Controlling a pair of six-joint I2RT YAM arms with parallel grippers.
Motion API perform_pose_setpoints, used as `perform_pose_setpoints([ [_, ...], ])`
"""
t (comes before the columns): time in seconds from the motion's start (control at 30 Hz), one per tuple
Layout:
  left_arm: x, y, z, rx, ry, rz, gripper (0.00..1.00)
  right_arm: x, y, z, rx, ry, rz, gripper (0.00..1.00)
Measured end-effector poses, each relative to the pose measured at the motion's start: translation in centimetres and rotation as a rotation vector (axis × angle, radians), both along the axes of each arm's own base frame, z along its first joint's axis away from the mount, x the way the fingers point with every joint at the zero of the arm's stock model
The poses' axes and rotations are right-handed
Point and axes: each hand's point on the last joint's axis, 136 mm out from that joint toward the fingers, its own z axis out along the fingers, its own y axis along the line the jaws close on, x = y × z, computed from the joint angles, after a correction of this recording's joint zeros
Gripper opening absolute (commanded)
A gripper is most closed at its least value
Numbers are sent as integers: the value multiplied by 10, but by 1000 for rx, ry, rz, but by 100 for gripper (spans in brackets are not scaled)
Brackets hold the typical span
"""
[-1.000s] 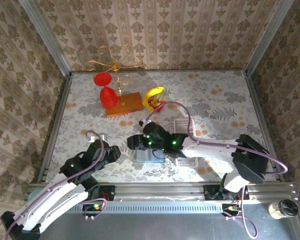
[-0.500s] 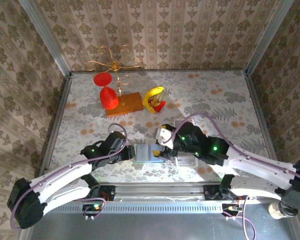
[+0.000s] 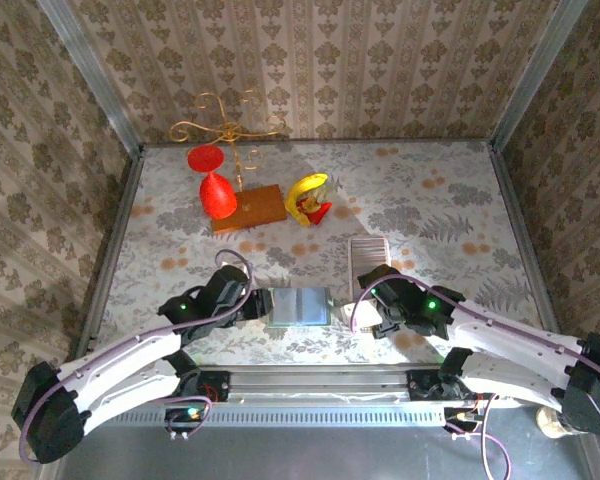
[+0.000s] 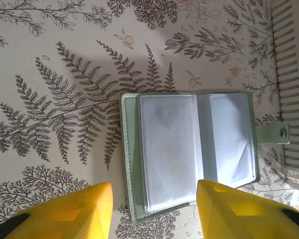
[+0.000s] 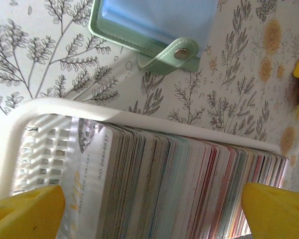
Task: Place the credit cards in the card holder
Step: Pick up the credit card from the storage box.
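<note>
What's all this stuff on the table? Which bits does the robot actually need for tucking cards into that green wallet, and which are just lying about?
For the job:
- card holder, lying open
- credit cards, stacked on edge in a white tray

Just lying about:
- red ornament
- wooden block beside it
- yellow and red object

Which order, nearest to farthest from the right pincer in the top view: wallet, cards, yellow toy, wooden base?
1. cards, directly beneath the right pincer.
2. wallet, just to its left.
3. yellow toy, farther back.
4. wooden base, back and further left.
</note>
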Motion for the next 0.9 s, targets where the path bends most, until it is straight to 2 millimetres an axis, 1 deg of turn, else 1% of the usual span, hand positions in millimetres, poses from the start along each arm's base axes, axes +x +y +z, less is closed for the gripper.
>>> perform_pose_setpoints([
  [0.17, -2, 2, -4, -4, -3, 0, 48, 8, -4, -16, -73, 11, 0, 92],
  [0.37, -5, 5, -12, 4, 5, 0, 47, 12, -3, -24, -96, 16, -5, 91],
  [0.47, -6, 6, -16, 4, 10, -2, 47, 12, -4, -26, -102, 21, -6, 88],
  [0.57, -7, 5, -17, -3, 11, -2, 46, 11, -4, -27, -107, 26, -3, 81],
  [0.6, -7, 5, -17, -4, 11, -2, 45, 11, -4, -28, -109, 29, -1, 75],
  [0.7, -6, 4, -16, -9, 9, -4, 44, 7, -6, -30, -120, 46, 11, 63],
  [0.9, -5, 2, -14, -25, 6, -2, 42, 5, -8, -26, -118, 40, 14, 50],
])
